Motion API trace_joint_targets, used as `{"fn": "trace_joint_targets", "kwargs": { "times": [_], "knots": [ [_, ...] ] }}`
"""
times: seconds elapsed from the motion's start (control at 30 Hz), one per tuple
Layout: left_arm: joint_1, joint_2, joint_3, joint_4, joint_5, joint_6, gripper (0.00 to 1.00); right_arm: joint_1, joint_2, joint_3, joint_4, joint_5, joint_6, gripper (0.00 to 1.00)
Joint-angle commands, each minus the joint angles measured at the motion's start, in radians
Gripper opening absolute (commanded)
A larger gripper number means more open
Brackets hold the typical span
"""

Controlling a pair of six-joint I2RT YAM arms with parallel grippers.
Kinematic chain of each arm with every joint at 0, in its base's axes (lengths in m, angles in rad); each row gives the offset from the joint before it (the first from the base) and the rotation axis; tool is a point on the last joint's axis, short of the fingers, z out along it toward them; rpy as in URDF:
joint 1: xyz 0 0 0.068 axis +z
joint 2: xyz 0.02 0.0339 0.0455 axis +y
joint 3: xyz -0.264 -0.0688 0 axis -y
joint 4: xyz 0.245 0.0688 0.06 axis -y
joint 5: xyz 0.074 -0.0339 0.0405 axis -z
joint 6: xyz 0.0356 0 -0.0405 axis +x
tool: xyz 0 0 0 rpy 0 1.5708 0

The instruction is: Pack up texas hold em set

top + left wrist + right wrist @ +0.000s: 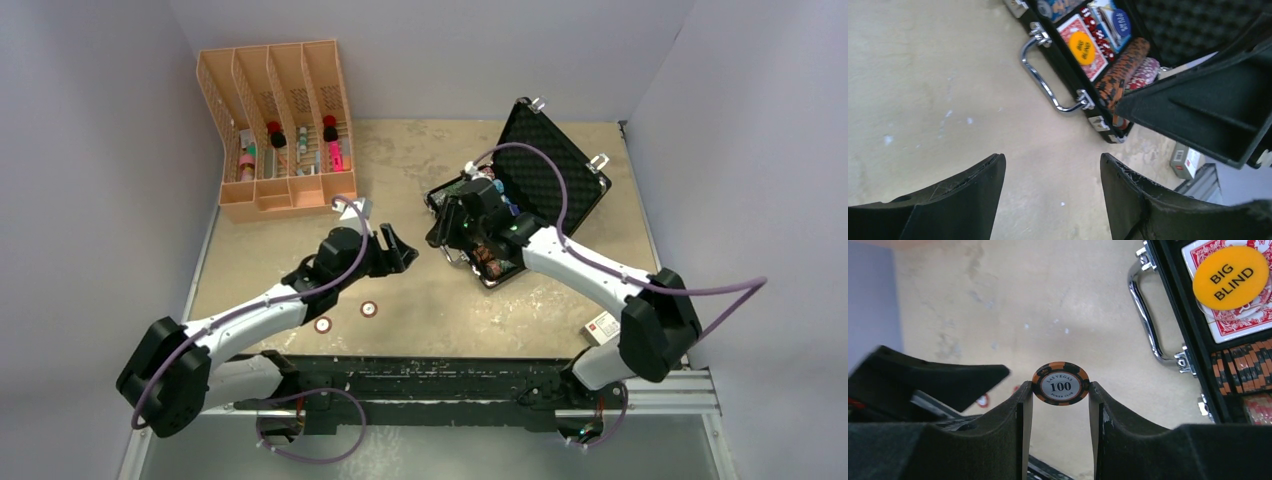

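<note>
Empty left tool [1052,167] spread wide; right tool [1060,392] pinches chip [1060,383] by rim edges.

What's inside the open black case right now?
Red-backed card deck under a yellow Big Blind button, a row of orange-black chips, red-white chips beside it. The right arm hides part from above.

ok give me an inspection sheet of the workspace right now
surface: beige tabletop, scuffed and stained
job's things: black briefcase open, chip rows and red-backed deck inside; two loose chips lie on the table near the left arm
clutter: orange rack with bottles, far left; small box by the right arm's base
grippers: left pincer open, empty; right pincer shut on a 100 chip
cables: purple cables loop along both arms
surroundings: plain grey walls, nothing else seen
</note>
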Motion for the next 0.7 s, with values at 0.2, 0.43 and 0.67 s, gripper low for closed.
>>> {"fn": "trace_joint_targets", "kwargs": {
  "times": [0.2,0.43,0.67],
  "knots": [
    [-0.04,0.052,-0.044,0.445,0.081,-0.086,0.73,-0.084,-0.1,-0.079,0.196,-0.2,0.186,0.31],
    [-0.044,0.108,-0.047,0.552,0.056,-0.131,0.65,-0.092,-0.116,-0.109,0.265,-0.246,0.236,0.31],
    [-0.047,0.148,-0.038,0.61,0.063,-0.135,0.37,-0.097,-0.113,-0.105,0.272,-0.272,0.248,0.31]
  ]
}}
